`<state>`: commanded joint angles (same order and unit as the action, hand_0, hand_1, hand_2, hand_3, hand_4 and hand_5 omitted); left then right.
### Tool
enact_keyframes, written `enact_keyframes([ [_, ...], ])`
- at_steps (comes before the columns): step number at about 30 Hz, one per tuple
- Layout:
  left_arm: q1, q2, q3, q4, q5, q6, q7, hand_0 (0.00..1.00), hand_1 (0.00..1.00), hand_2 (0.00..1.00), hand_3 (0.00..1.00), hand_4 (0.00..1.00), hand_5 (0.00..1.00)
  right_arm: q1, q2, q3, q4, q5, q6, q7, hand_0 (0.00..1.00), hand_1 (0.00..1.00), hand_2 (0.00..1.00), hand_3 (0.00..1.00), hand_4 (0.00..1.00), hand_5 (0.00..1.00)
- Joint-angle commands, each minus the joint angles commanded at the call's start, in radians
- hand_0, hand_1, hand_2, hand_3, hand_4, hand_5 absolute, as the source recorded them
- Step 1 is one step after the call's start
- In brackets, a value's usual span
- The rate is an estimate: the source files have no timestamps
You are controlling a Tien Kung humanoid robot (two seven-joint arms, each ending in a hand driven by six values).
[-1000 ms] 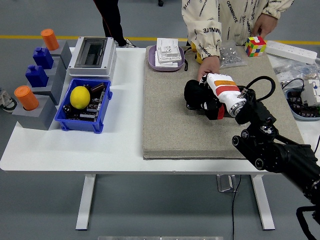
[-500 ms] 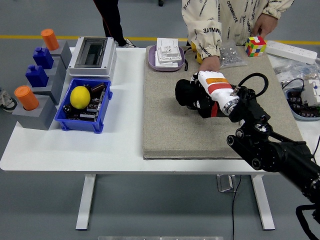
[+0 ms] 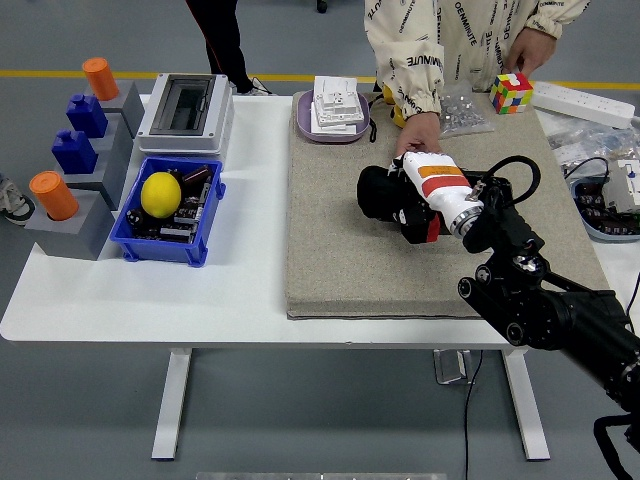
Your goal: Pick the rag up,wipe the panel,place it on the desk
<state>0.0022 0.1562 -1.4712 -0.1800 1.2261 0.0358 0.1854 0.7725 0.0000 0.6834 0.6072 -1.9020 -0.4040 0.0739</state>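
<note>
- The right robot hand [image 3: 392, 197] is at the centre right of the frame, over the grey felt mat [image 3: 340, 240] that covers the right part of the white counter [image 3: 240, 270].
- Its black fingers are pointing nearly sideways above the mat. Whether they are clamped on a rag I cannot tell, because no rag shows apart from the dark hand.
- The white wrist cover with orange and red stripes [image 3: 440, 185] goes down and right from this hand to the black arm [image 3: 550, 305], which enters from the lower right corner.
- A person stands at the far side, at the top of the frame. One hand of the person [image 3: 417, 133] rests on the mat just behind the robot wrist, almost touching it. The other hand [image 3: 527, 48] is near a coloured cube [image 3: 510, 92] at the upper right.
- A white panel [image 3: 335, 105] lies on a purple tray [image 3: 305, 118] at the top centre, at the far edge of the mat.
- On the left of the counter there is a blue bin [image 3: 150, 240] with a yellow lemon [image 3: 160, 194] in it, and behind it a grey box [image 3: 186, 110].
</note>
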Motion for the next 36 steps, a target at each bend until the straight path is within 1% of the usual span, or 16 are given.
enact_keyframes([
  [15, -0.002, -0.005, -0.006, 0.0, 0.0, 0.0, -0.001, 0.644, 0.693, 0.735, 0.565, 0.598, 0.473, 0.0, 0.0, 0.007, -0.007, 0.003, 0.003, 0.0, 0.203, 0.32, 0.392, 0.393, 0.973, 0.012],
  [23, -0.001, -0.005, -0.012, 0.0, 0.003, 0.001, 0.0, 0.645, 0.692, 0.734, 0.564, 0.598, 0.473, -0.001, 0.0, 0.029, -0.004, 0.001, 0.004, -0.001, 0.203, 0.321, 0.392, 0.393, 0.973, 0.012],
  [31, 0.0, -0.007, -0.015, 0.0, 0.002, 0.001, -0.001, 0.644, 0.692, 0.734, 0.565, 0.598, 0.473, -0.009, -0.031, 0.05, -0.011, -0.003, 0.006, -0.001, 0.203, 0.321, 0.392, 0.393, 0.972, 0.012],
  [36, 0.0, -0.008, -0.014, 0.0, 0.0, 0.0, -0.002, 0.643, 0.692, 0.734, 0.565, 0.598, 0.473, -0.015, -0.057, 0.053, -0.011, -0.002, 0.008, -0.002, 0.203, 0.32, 0.392, 0.393, 0.972, 0.011],
])
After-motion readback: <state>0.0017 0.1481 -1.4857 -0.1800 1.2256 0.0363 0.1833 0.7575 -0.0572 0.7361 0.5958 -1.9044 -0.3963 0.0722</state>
